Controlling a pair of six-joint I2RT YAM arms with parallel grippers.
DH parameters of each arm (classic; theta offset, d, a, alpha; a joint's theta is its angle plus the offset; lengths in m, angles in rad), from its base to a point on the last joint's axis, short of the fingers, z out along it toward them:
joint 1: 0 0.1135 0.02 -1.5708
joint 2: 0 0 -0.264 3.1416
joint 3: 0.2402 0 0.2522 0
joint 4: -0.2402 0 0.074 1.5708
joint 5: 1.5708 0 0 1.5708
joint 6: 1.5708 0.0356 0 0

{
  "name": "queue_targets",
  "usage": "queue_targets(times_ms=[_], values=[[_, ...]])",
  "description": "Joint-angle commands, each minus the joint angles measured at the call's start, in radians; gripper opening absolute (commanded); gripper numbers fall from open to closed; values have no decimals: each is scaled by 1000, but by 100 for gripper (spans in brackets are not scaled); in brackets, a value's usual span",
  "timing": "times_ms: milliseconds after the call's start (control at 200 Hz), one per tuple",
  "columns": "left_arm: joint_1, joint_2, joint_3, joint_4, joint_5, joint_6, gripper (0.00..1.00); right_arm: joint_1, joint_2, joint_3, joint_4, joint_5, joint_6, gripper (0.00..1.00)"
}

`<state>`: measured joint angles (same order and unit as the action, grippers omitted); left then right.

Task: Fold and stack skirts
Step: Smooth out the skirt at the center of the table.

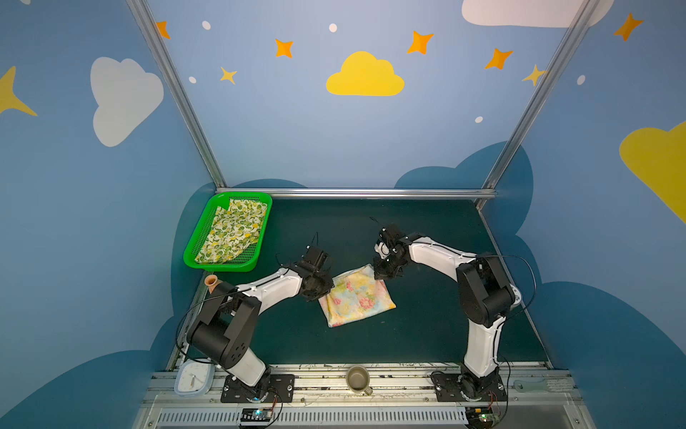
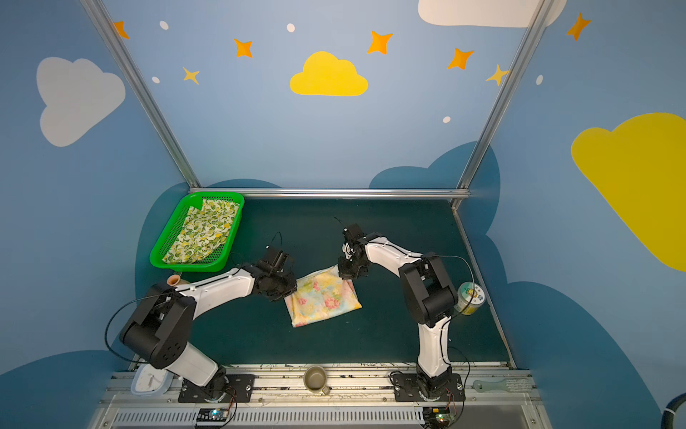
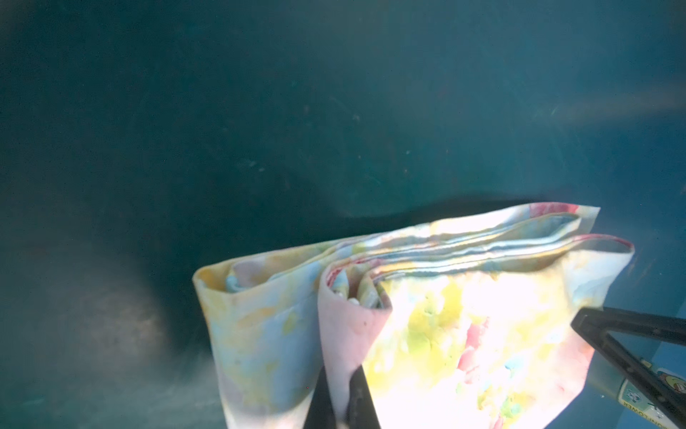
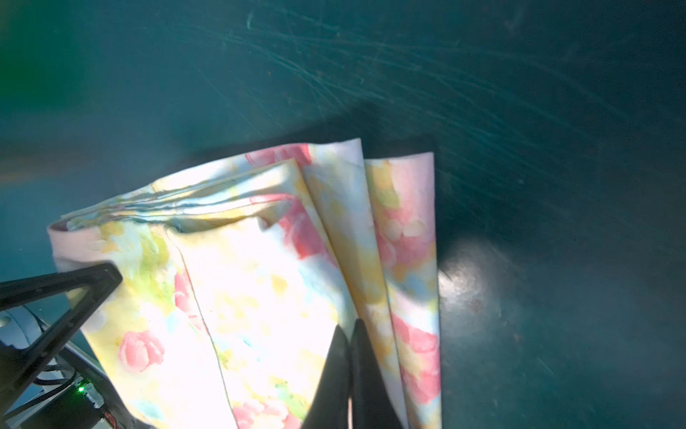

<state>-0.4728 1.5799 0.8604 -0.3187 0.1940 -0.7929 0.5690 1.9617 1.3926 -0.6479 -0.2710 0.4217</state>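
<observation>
Pale yellow cloth skirt with pink flowers and blue-green washes (image 1: 356, 297), folded to a rough square, resting on the dark green mat (image 1: 427, 230) near the green plastic mesh basket (image 1: 222, 266), on its robot-base side. Pinched at both corners of the edge facing the back wall: left gripper (image 3: 339, 373) closed tight on the corner closer to the basket, right gripper (image 4: 349, 328) likewise on the farther. Cream lemon-print skirt (image 1: 232, 230) already inside the basket. Probably next, both grippers letting go of the cloth. On a tin label (image 3: 647, 403), partly legible letters, seemingly "FLOWER".
</observation>
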Motion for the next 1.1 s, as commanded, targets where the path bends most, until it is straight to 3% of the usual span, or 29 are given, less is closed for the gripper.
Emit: queue_targets(times_ms=[0,330,841,886,926,986,1036,1091], values=[[12,-51,-30,-44,-45,0,4,-9,-15,12,0,19,-1,0],[38,20,-46,-27,-51,1,4,-12,64,19,25,26,24,0],[77,178,168,-46,-107,128,5,-4,-34,-176,139,-15,157,0],[77,165,170,-52,-108,133,11,-4,-45,-172,131,-17,153,0],[78,146,168,-55,-110,133,25,-5,-59,-169,119,-16,148,1],[77,104,155,-62,-118,128,49,-9,-90,-167,108,-24,138,14],[77,62,141,-69,-124,124,56,-13,-122,-170,100,-30,132,35],[76,11,125,-75,-129,119,59,-18,-156,-173,90,-36,125,41]])
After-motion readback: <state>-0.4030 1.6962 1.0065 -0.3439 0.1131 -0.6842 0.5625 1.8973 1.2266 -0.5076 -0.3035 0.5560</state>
